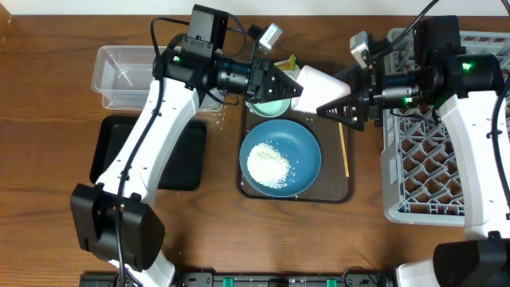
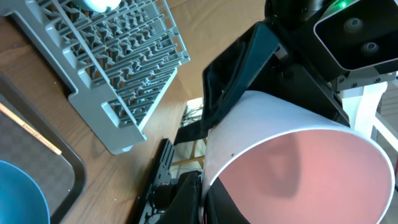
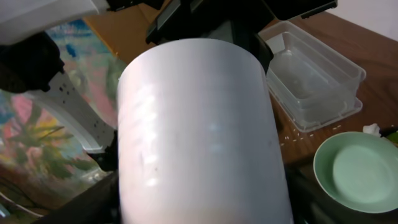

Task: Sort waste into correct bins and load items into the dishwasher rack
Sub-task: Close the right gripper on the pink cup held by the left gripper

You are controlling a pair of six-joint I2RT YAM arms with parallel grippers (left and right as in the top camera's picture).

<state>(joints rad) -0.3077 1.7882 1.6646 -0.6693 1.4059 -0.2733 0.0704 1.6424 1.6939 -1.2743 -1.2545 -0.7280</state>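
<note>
Overhead showed the pale pink cup (image 1: 319, 84) lying on its side in the air between the two grippers, above the far end of the brown serving tray (image 1: 339, 191).

The right gripper (image 1: 331, 96) was closing around the cup, with one black finger flat against its outer wall in the left wrist view. The left gripper (image 1: 292, 85) met the cup's other end, but whether it gripped could not be told. Below the cup, the dark blue dish (image 1: 307, 151) held white rice grains (image 1: 268, 163). The mint-green bowl (image 1: 267, 106) sat just beyond the dish, and the wooden stick (image 1: 344, 150) lay beside it. The grey rack (image 1: 422, 167) stood to the right, with the clear tub (image 1: 119, 72) and black tray (image 1: 179, 171) on the left.
</note>
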